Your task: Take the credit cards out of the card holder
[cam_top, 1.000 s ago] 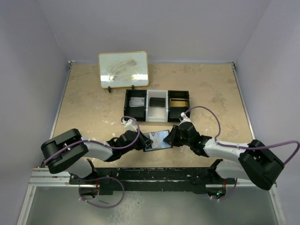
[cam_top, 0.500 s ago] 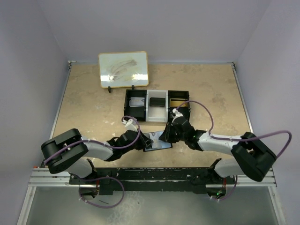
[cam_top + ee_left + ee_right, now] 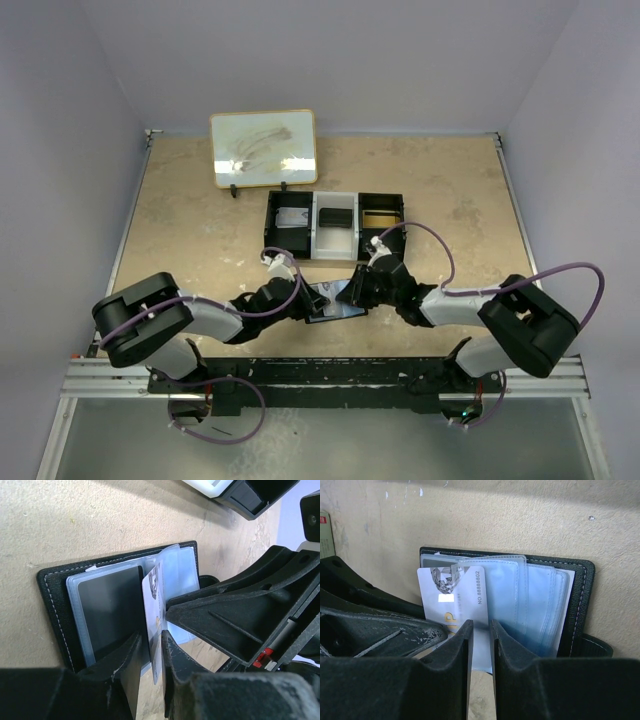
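The black card holder (image 3: 340, 302) lies open on the table between both grippers, its clear blue-grey sleeves fanned out (image 3: 540, 605). Its stitched black cover shows in the left wrist view (image 3: 52, 600), with a dark card in the left sleeve. A white credit card (image 3: 153, 592) printed "VIP" (image 3: 451, 597) stands partly out of the sleeves. My left gripper (image 3: 312, 303) (image 3: 152, 647) is slightly open around this card's lower edge. My right gripper (image 3: 354, 292) (image 3: 479, 630) has its fingers almost together, tips at the sleeves beside the card, with nothing seen pinched.
A black-and-white three-compartment tray (image 3: 268, 225) with a few cards sits just behind the holder; its corner shows in the left wrist view (image 3: 250, 495). A small framed whiteboard (image 3: 263, 148) stands at the back left.
My right gripper has moved left and in onto the card holder's right side. The holder has stayed in place. My left gripper has stayed on the card.
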